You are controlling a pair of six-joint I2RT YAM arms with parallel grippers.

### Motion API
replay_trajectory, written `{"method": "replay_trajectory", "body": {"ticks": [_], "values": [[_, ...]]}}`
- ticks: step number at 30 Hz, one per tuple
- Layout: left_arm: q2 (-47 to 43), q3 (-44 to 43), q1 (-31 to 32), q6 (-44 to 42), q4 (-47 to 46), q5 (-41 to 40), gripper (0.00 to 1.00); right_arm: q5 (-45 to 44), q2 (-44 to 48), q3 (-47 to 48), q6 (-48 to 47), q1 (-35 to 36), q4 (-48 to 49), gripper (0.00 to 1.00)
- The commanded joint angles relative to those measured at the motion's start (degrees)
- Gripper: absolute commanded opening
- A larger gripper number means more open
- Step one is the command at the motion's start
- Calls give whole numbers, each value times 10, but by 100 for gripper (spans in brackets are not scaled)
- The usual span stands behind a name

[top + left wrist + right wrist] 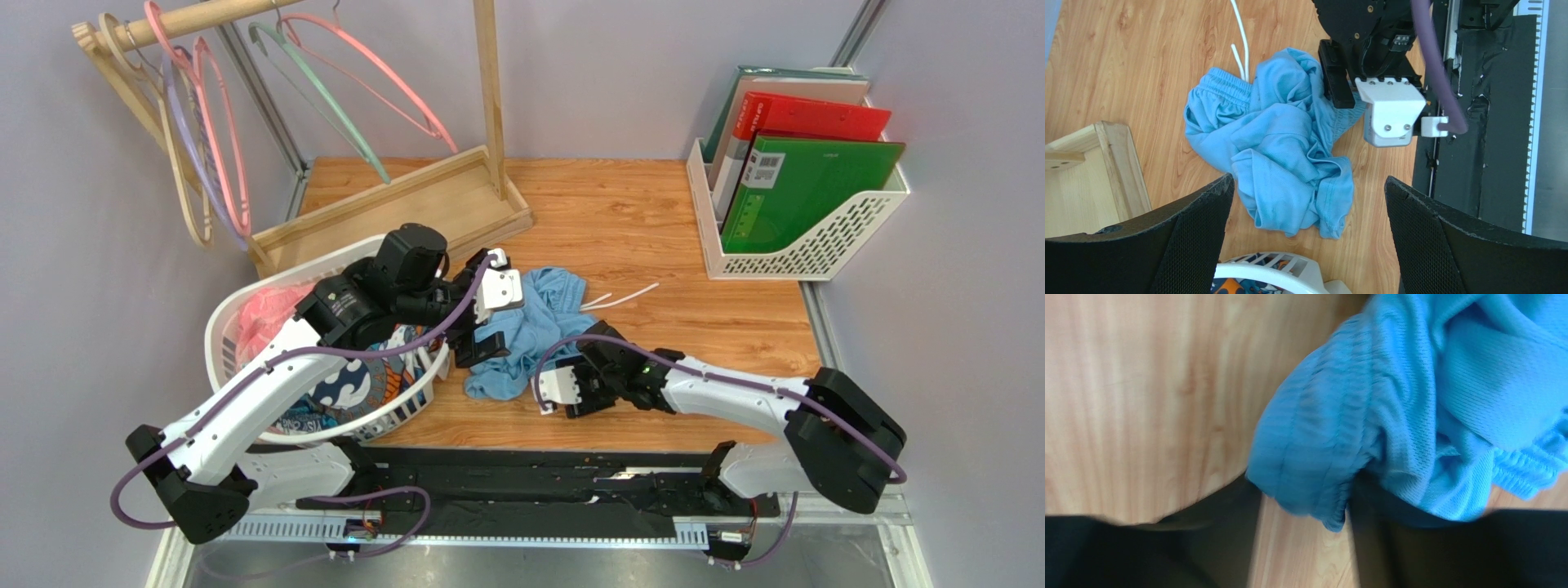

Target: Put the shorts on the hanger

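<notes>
Securing light blue fabric shorts (1281, 153) deeper is advised: right gripper (1306, 496) straddles waistband, hold unconfirmed; left gripper (1309, 180) gapes empty.

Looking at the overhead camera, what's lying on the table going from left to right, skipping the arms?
basket → shorts → drawstring → file rack
</notes>
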State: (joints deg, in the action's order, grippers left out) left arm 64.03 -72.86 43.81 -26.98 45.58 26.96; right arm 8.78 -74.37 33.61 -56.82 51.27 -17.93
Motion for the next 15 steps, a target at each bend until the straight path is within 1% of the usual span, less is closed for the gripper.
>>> {"method": "replay_trajectory", "body": {"ticks": [1,2,3,4,5,6,7,8,9,10,11,12,13,15], "values": [[-9,1,-7,0,1,-7,95,-86,-3,18,35,-1,77,31],[-10,0,-12,3,3,-7,94,-87,13,40,47,-7,59,0],[-11,-1,-14,6,3,-7,94,-104,25,54,59,-13,47,0],[-14,-3,-18,13,2,-6,94,-96,38,70,85,-33,28,0],[-15,-4,-27,19,1,-6,94,-96,54,92,100,-46,-14,0],[-15,-8,-34,26,-1,-4,94,-56,83,135,118,-60,-37,0],[-15,-11,-43,39,-3,0,94,-39,98,165,146,-90,-62,0],[-15,-18,-58,47,-2,12,94,-21,110,192,159,-105,-115,0],[-14,-21,-65,50,-3,18,94,5,129,247,170,-119,-139,0],[-14,-25,-68,54,-2,21,94,13,138,272,192,-141,-158,0],[-13,-29,-69,54,-2,26,94,23,144,296,201,-150,-196,0],[-12,-31,-68,50,-5,28,94,50,155,349,209,-160,-216,0],[-11,-33,-69,52,-8,34,95,64,158,373,224,-176,-254,0],[-5,-38,-70,53,-14,41,95,81,164,441,242,-179,-280,0]]}}
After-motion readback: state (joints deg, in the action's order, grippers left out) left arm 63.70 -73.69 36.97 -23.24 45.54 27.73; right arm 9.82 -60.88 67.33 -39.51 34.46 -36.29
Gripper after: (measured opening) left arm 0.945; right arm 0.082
